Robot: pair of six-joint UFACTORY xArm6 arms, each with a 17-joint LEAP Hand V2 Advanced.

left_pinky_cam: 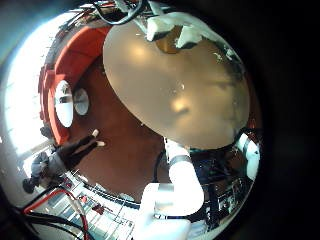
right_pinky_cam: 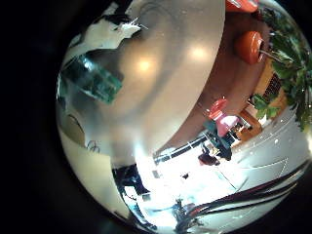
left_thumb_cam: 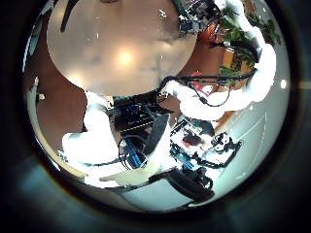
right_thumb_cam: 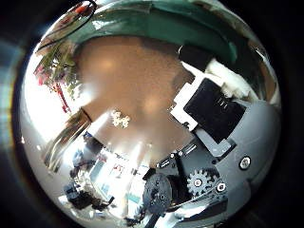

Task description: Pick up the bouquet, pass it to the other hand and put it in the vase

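A round table is seen from above, with the floor spread around it. A curved bench is set on the floor, well apart from the table, and two round pieces of furniture are placed just beside the bench. A robot arm is mounted at the table's edge. A small object is laid on the table top near its rim; what it is cannot be told. Plants are set at the far side of the floor.

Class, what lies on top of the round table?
On the round table, near its edge, lies a bundle, likely the bouquet. The pale things over it are the robot's gripper fingers; whether the vase is on it cannot be told. Anything beneath the bundle is covered.
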